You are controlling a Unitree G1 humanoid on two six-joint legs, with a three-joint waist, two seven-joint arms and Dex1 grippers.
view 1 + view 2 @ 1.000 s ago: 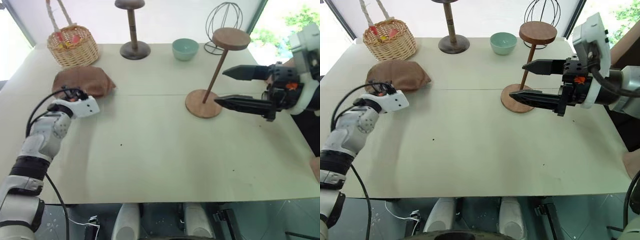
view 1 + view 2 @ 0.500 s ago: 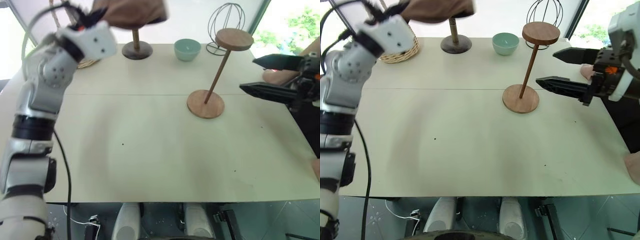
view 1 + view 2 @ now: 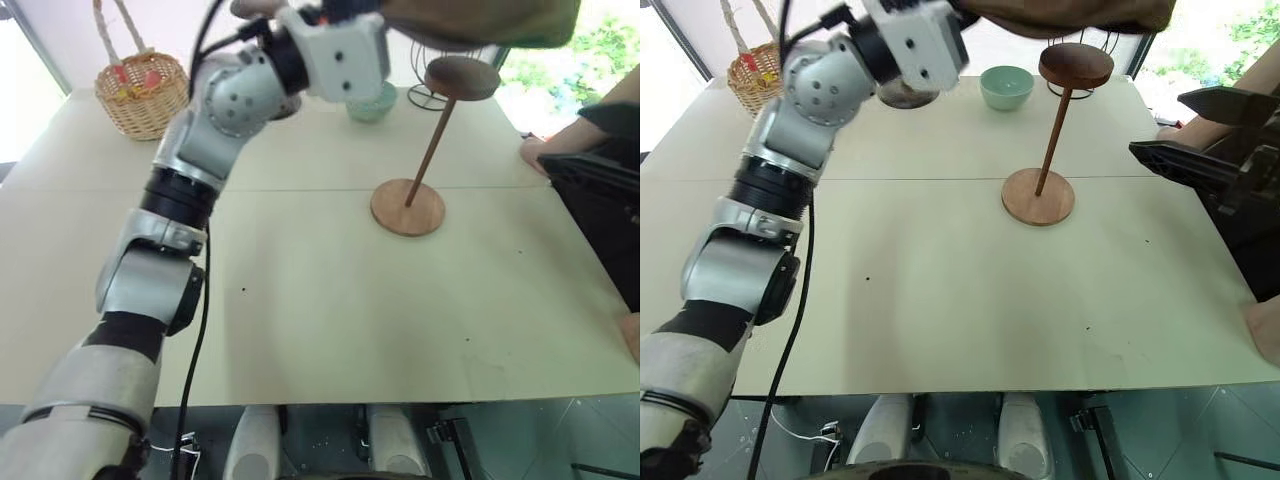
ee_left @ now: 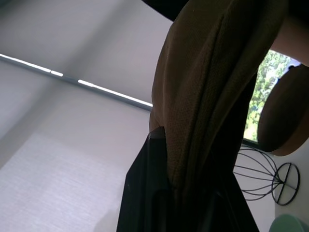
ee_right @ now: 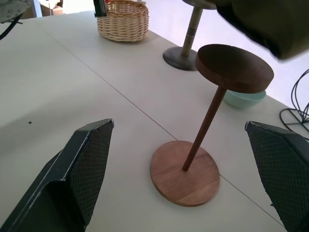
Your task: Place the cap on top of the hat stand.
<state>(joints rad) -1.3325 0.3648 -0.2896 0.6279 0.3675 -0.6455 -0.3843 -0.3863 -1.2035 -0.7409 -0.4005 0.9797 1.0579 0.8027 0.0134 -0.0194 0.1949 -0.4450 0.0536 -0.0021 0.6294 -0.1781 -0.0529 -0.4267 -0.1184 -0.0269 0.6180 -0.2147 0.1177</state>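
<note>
Cap [image 3: 480,20] hangs soft and light from your left gripper [image 4: 186,169], pinched tight probably at its edge; expect droop over the hat stand [image 3: 462,76]. Right gripper [image 5: 188,159] gapes empty.

Left arm [image 3: 180,200]: silver-grey rounded segments separated by black bands at the joints. A white boxy wrist housing [image 3: 335,55] sits at its end, with a small orange-red detail at the top edge. A black cable [image 3: 195,340] runs loose along the arm. Left gripper fingers [image 4: 145,193]: black, flat-sided. Right gripper [image 3: 1225,150]: black, tapered fingers; their inner pads [image 5: 94,164] carry a fine cross-hatched texture.
</note>
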